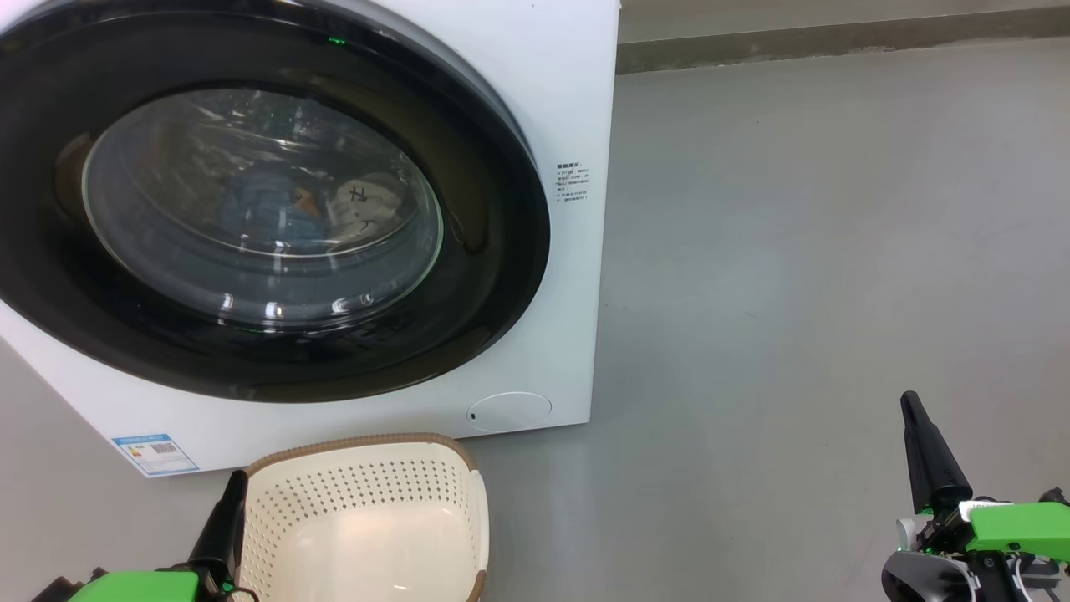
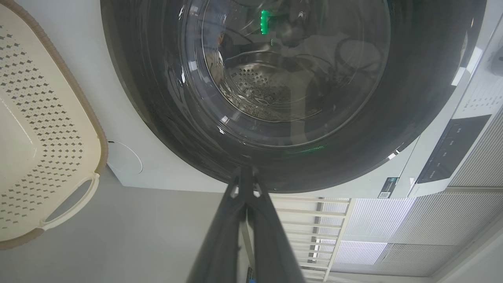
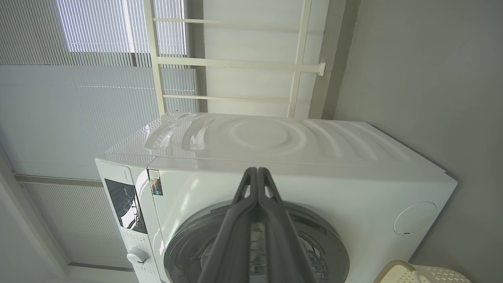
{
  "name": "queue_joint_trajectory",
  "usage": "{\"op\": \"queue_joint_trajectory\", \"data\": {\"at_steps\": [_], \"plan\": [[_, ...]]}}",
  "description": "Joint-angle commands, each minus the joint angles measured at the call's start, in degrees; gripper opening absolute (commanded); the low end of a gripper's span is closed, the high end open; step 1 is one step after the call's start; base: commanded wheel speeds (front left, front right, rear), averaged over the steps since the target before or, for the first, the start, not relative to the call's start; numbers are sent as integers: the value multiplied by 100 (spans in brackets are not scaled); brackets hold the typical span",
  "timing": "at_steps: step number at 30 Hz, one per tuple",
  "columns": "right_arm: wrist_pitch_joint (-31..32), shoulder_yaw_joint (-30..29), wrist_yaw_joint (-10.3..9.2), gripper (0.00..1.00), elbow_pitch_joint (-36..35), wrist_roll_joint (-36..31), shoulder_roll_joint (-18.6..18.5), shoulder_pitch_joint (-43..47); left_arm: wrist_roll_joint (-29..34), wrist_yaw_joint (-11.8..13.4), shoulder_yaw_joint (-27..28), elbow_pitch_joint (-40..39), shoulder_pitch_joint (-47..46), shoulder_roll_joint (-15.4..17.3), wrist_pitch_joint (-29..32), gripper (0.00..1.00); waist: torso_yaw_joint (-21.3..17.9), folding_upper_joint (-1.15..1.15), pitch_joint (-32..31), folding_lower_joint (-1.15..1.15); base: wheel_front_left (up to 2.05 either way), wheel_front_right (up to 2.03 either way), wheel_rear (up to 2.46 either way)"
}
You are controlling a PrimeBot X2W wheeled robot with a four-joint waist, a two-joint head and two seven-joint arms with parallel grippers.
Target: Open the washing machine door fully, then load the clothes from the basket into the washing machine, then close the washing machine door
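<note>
The washing machine door (image 1: 267, 209) is sitting shut against the washing machine (image 1: 577, 100), filling the head view from 9 o'clock to 12 o'clock. The clothes (image 1: 334, 205) are lying inside the drum, showing through the glass as a cream piece with black marks beside a blue one with an orange patch. The basket (image 1: 359, 439) is standing on the floor at 6 o'clock, just in front of the washer, with nothing lying in it. The left gripper (image 1: 236, 483) is resting at 7 o'clock with its 2 fingers pressed together on nothing, its tip just beside the basket's rim. The right gripper (image 1: 911, 403) is hanging at 4 o'clock, well apart from everything, likewise pinched closed and empty. All 3 steps are looking done, so the main risk is lying in the latch: whether the door is caught or merely leaning to cannot be told, and an unlatched door could be swinging open. A careless swing of the left arm could also be knocking the light basket over. The floor (image 1: 794, 251) is showing smooth, bare and grey, running to a darker skirting (image 1: 836, 38) at 1 o'clock. The right wrist view is taking in ribbed window blinds (image 3: 78, 118) and a white rail frame (image 3: 235, 63) behind the washer.
</note>
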Motion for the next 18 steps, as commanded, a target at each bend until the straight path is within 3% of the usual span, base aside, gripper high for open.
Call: {"op": "queue_joint_trajectory", "data": {"at_steps": [1, 18], "plan": [[35, 113, 8, 0, -176, -1, -18, -39, -44, -15, 173, -109, -270, 69, 29, 0, 0, 0, 0, 0, 0, 0, 0], [47, 97, 8, 0, -175, -14, -7, -41, -42, -15, 175, -111, -270, 67, 31, 0, 0, 0, 0, 0, 0, 0, 0]]}}
